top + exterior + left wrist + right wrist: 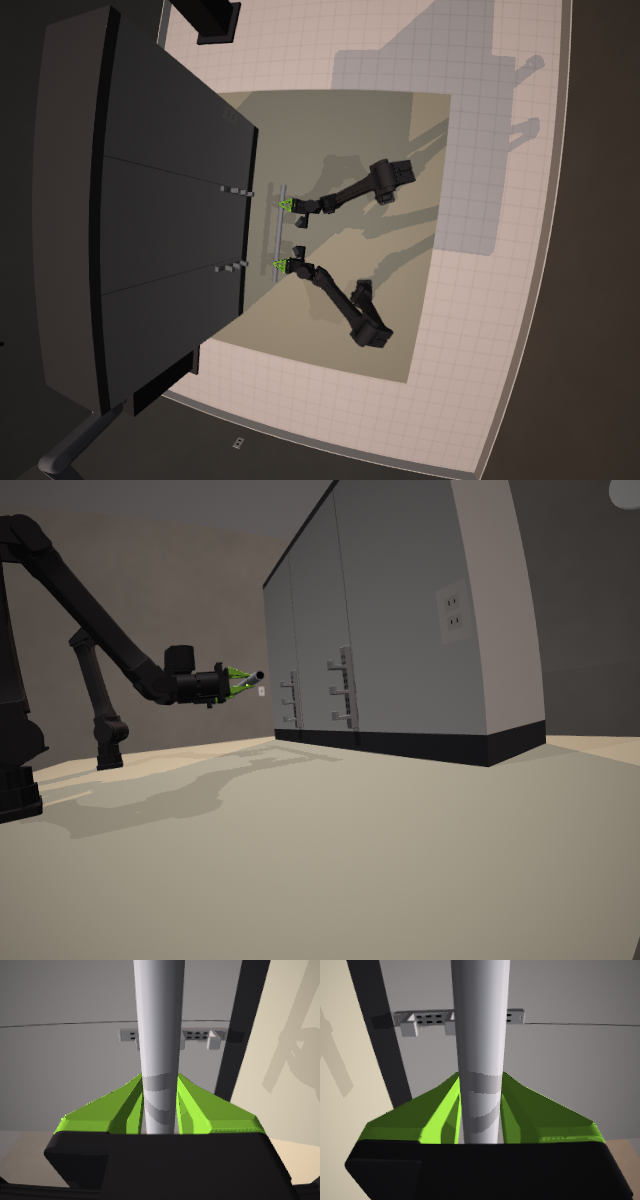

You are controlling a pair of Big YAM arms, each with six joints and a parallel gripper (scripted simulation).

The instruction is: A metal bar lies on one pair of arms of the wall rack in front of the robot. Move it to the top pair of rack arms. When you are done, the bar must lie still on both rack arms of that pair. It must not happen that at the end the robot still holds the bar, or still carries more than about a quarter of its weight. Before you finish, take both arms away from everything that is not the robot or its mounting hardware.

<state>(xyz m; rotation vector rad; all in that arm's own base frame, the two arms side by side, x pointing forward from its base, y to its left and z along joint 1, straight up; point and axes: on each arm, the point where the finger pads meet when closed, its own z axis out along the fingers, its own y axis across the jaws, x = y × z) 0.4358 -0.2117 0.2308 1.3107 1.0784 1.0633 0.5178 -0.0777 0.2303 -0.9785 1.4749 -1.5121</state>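
The grey metal bar [279, 227] [251, 679] [159, 1020] [481, 1020] is in the air in front of the rack, off all rack arms. My left gripper [276, 265] [160, 1080] is shut on it near one end, and my right gripper [281, 205] [480, 1080] is shut on it near the other. In the exterior view, the right gripper [250, 680] shows at the near end; the left fingers are hidden. The top rack arms [333, 664] [284, 685] stick out from the wall beyond the bar, with no bar on them.
The middle rack arms [337, 690] [287, 702] and lowest rack arms [338, 716] [289, 719] stick out below the top pair. The wall panel [170, 222] [408, 676] stands behind the rack. A gap separates the bar from the rack in the top view.
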